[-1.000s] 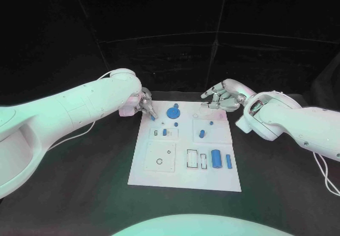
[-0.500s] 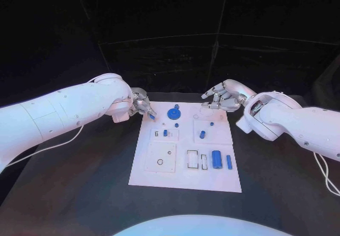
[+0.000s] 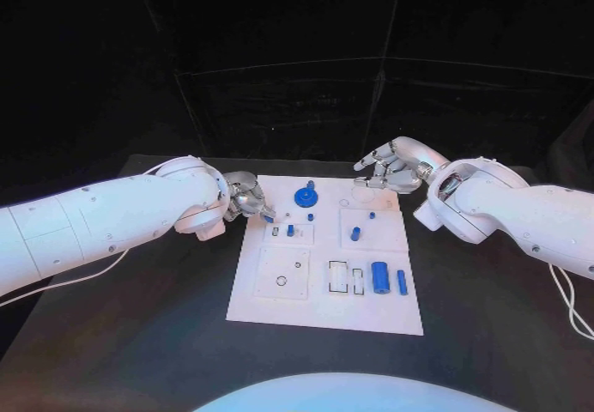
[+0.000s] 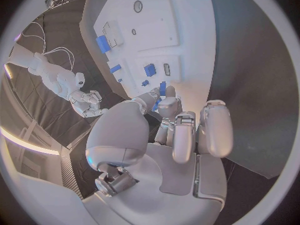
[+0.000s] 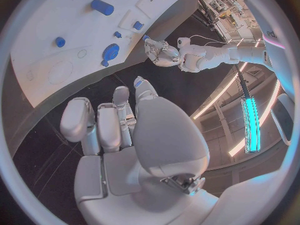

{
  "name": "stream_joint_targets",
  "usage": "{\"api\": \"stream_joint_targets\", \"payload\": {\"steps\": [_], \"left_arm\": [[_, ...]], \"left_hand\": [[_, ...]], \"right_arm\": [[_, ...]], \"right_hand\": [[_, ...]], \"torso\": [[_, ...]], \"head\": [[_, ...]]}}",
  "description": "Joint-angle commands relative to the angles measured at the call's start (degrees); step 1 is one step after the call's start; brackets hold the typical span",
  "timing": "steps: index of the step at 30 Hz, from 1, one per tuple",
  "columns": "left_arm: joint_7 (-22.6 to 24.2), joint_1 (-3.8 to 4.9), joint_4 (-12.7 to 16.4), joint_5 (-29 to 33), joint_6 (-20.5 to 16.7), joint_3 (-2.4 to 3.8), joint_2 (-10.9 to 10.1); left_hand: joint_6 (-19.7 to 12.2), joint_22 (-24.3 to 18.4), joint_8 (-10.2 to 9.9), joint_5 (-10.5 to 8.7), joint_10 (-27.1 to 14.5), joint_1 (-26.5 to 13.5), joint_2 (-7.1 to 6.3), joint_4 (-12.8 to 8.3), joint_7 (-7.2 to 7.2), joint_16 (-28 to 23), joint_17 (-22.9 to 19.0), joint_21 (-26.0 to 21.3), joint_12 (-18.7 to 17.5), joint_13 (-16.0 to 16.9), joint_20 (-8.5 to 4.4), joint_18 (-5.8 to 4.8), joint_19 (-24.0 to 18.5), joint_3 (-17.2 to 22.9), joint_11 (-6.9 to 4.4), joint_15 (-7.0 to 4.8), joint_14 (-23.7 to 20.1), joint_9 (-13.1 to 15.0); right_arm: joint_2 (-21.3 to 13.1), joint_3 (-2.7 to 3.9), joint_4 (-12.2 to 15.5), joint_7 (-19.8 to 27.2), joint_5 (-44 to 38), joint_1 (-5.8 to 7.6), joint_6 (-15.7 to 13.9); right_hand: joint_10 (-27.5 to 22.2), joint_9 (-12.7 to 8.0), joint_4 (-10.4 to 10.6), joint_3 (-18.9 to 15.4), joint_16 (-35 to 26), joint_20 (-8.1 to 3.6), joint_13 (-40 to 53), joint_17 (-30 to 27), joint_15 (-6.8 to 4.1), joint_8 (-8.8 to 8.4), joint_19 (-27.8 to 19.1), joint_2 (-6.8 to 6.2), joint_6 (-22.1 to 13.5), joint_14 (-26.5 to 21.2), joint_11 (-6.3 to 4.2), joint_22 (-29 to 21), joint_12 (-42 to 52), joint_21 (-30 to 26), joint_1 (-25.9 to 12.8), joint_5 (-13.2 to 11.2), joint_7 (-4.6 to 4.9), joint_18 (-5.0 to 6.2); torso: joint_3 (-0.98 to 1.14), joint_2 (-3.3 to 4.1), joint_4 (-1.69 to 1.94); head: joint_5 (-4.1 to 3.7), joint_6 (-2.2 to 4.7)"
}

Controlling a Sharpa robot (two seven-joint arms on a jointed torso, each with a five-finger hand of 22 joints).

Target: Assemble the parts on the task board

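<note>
— Since a second ago the left hand (image 3: 249, 199) has come down along the board's (image 3: 310, 313) left edge, from the far corner to a spot level with the small upper-left panel. What does it carry?

— A small blue part (image 3: 268, 209), pinched at the fingertips (image 4: 164, 104), just over the board's left margin. The other fingers are curled beside it.

— And the board itself?

— It lies flat in the middle of the black table (image 3: 148, 343), with bare table on every side, widest toward the near edge. Standing or lying on it: a blue disc (image 3: 303, 196) near the far edge, one small peg (image 3: 290, 229) in the upper-left panel, a peg (image 3: 354, 232) right of centre, and a thick cylinder (image 3: 378, 277) with a thinner one (image 3: 401, 281) beside it toward the near right.

— The right hand (image 3: 391, 168)?

— It has kept its place above the far right corner, off the parts, fingers half curled and apart, holding nothing.

— Room between the hands?

— They are well apart, the disc between them.
</note>
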Motion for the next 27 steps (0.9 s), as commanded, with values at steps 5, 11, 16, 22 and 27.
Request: {"api": "stream_joint_targets", "payload": {"steps": [5, 11, 16, 22, 27], "left_arm": [[1.35, -0.44, 1.07, -5.04, -0.86, -0.84, -0.08], [1.23, -0.71, 1.18, -6.33, -0.08, -1.17, 0.21], [1.0, -0.81, 1.04, -6.6, 0.47, -1.25, 0.49], [0.59, -0.91, 0.64, -6.7, 0.46, -1.29, 0.94], [0.42, -0.96, 0.47, -6.72, 0.05, -1.3, 1.28]], "left_hand": [[0.09, -0.05, 0.26, 0.19, 0.57, -0.12, 0.1, -5.63, -0.18, 0.19, 15.09, 0.31, 0.03, -0.14, 0.12, -0.34, 0.37, 6.2, -0.05, -0.26, 5.94, 0.1], [0.09, -0.05, 0.26, 0.19, 0.57, -0.12, 0.1, -5.63, -0.18, 0.19, 15.09, 0.31, 0.03, -0.14, 0.12, -0.34, 0.37, 6.2, -0.05, -0.26, 5.94, 0.1], [0.09, -0.05, 0.26, 0.19, 0.57, -0.12, 0.1, -5.63, -0.18, 0.19, 15.09, 0.31, 0.03, -0.14, 0.12, -0.34, 0.37, 6.2, -0.05, -0.26, 5.94, 0.1], [0.09, -0.05, 0.26, 0.19, 0.57, -0.12, 0.1, -5.63, -0.18, 0.19, 15.09, 0.31, 0.03, -0.14, 0.12, -0.34, 0.37, 6.2, -0.05, -0.26, 5.94, 0.1], [0.09, -0.05, 0.26, 0.19, 0.57, -0.12, 0.1, -5.63, -0.18, 0.19, 15.09, 0.31, 0.03, -0.14, 0.12, -0.34, 0.37, 6.2, -0.05, -0.26, 5.94, 0.1]], "right_arm": [[0.3, 0.02, -0.22, 0.42, 0.09, 0.09, 0.53], [0.44, 0.02, -0.31, 0.45, 0.09, 0.09, 0.61], [0.51, 0.02, -0.34, 0.47, 0.09, 0.09, 0.64], [0.6, 0.02, -0.36, 0.5, 0.09, 0.09, 0.68], [0.65, 0.02, -0.37, 0.53, 0.09, 0.09, 0.68]], "right_hand": [[-0.35, -0.04, -0.43, -0.06, -0.22, 0.17, -0.06, -0.05, -0.47, 0.22, -0.4, 0.21, -0.47, 1.08, -0.08, -0.06, -0.3, -0.33, 0.21, -0.26, -0.01, 0.96], [-0.35, -0.04, -0.43, -0.06, -0.22, 0.17, -0.06, -0.05, -0.47, 0.22, -0.4, 0.21, -0.47, 1.08, -0.08, -0.06, -0.3, -0.33, 0.21, -0.26, -0.01, 0.96], [-0.35, -0.04, -0.43, -0.06, -0.22, 0.17, -0.06, -0.05, -0.47, 0.22, -0.4, 0.21, -0.47, 1.08, -0.08, -0.06, -0.3, -0.33, 0.21, -0.26, -0.01, 0.96], [-0.35, -0.04, -0.43, -0.06, -0.22, 0.17, -0.06, -0.05, -0.47, 0.22, -0.4, 0.21, -0.47, 1.08, -0.08, -0.06, -0.3, -0.33, 0.21, -0.26, -0.01, 0.96], [-0.35, -0.04, -0.43, -0.06, -0.22, 0.17, -0.06, -0.05, -0.47, 0.22, -0.4, 0.21, -0.47, 1.08, -0.08, -0.06, -0.3, -0.33, 0.21, -0.26, -0.01, 0.96]], "torso": [[0.07, 0.04, -0.1], [0.05, 0.05, -0.04], [0.06, 0.02, -0.01], [0.05, 0.01, -0.01], [0.05, 0.02, -0.04]], "head": [[0.15, -0.2], [0.05, -0.26], [0.06, -0.33], [0.03, -0.39], [0.0, -0.39]]}}
